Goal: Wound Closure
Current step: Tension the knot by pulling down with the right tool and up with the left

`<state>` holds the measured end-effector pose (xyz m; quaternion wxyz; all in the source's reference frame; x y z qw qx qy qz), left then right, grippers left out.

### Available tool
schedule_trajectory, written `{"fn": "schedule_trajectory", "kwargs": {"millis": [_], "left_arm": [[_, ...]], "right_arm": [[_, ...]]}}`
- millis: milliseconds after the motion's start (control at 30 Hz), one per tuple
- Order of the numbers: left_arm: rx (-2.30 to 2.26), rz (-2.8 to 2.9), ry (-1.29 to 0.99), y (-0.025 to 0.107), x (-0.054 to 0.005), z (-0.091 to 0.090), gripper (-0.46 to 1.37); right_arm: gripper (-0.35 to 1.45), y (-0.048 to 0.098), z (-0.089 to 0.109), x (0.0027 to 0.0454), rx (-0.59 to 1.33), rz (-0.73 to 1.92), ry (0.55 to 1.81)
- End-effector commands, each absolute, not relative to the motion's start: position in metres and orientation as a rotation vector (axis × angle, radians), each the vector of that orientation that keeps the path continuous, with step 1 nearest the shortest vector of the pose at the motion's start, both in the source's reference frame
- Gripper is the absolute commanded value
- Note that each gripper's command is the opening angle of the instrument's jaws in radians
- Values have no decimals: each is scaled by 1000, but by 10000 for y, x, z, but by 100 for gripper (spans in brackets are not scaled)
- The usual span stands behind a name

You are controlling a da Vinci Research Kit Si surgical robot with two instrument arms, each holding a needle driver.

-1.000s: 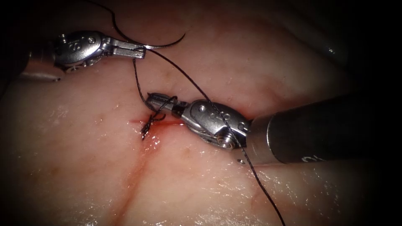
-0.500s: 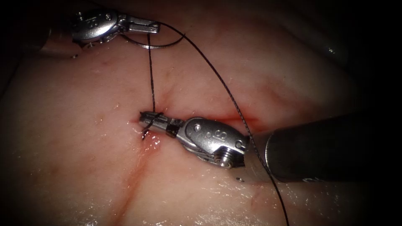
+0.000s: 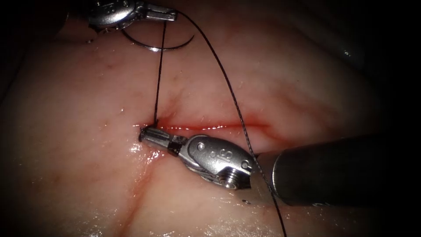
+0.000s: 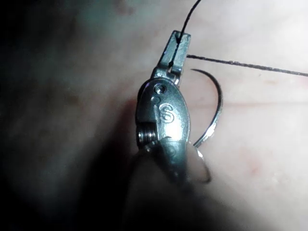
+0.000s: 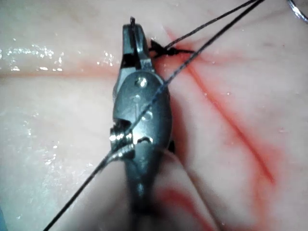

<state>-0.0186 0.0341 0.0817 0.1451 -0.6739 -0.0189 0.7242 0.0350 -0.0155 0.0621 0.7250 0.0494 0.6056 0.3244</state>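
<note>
Endoscope view: the left arm's silver needle driver (image 3: pixel 169 15) sits at the far left, its fingers closed on the thin dark suture thread (image 3: pixel 158 74); from there one strand runs taut down to the knot at the left end of the red horizontal cut (image 3: pixel 210 127), and a second strand sweeps right and near across the right tool's shaft; the curved steel needle (image 3: pixel 158 45) lies free on the pale pink pork tissue (image 3: pixel 79 131) just below the left tool, held by neither tool and not in the tissue; the right arm's silver needle driver (image 3: pixel 147 134) has its fingers closed on the short thread end at the knot.

Left wrist view: left tool (image 4: pixel 177 45) clamped on thread (image 4: pixel 240 64); needle (image 4: pixel 214 110) lies beside it.

Right wrist view: right tool (image 5: pixel 132 36) grips the thread tail; the knot (image 5: pixel 161 48) sits just beside its tip, on the cut (image 5: pixel 226 120).
</note>
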Motion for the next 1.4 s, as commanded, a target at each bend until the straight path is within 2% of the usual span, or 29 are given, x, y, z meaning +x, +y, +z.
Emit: {"fn": "schedule_trajectory", "kwargs": {"millis": [33, 633, 1400], "left_arm": [[-1942, 2094, -44, 344, -185, 819, -35], [-1900, 2144, 66, 381, -176, 844, -35], [-1881, 2149, 90, 387, -174, 854, -35]], "right_arm": [[-35, -155, 622, 350, 103, 720, 1332], [-35, -185, 631, 354, 101, 666, 1328], [-35, -205, 630, 355, 107, 588, 1329]]}}
